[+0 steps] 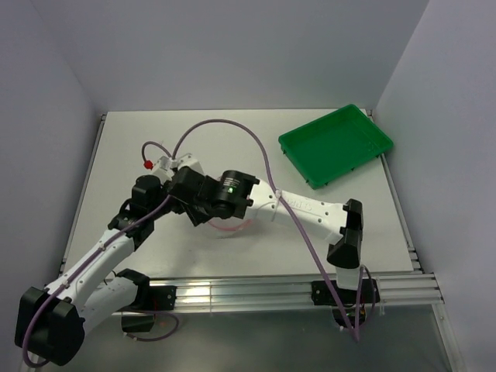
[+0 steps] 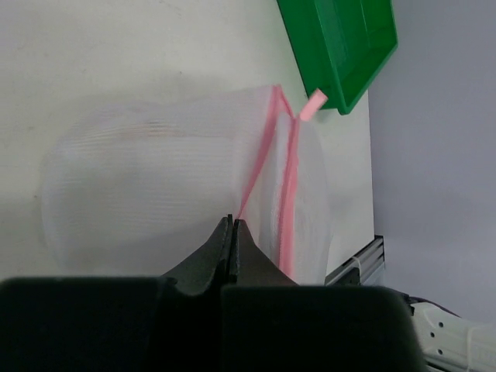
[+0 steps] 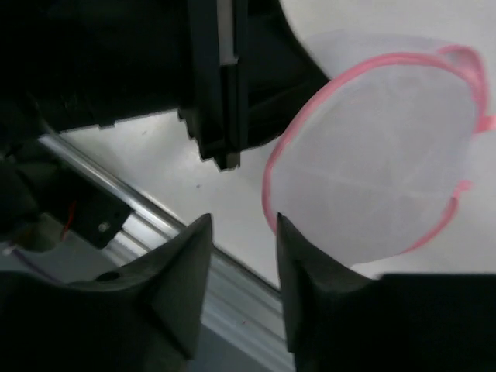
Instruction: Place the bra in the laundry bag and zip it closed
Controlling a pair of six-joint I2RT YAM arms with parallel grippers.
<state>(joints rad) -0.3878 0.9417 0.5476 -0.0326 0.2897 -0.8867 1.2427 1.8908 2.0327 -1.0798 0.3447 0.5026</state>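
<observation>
The laundry bag (image 2: 155,178) is a rounded white mesh pouch with a pink zipper rim (image 2: 288,186). My left gripper (image 2: 232,221) is shut on the bag's pink rim. A pink zipper tab (image 2: 313,105) sticks out at the bag's far end. My right gripper (image 3: 244,221) is open and empty beside the bag (image 3: 380,155), whose pink rim runs just past one fingertip (image 3: 283,225). In the top view both grippers (image 1: 190,205) meet at the table's middle, and only a sliver of the bag (image 1: 230,228) shows under the right arm. I cannot make out the bra.
A green plastic tray (image 1: 337,143) stands at the table's back right and shows in the left wrist view (image 2: 341,39). The aluminium rail (image 1: 271,287) runs along the near edge. A purple cable (image 1: 267,167) arcs over the arms.
</observation>
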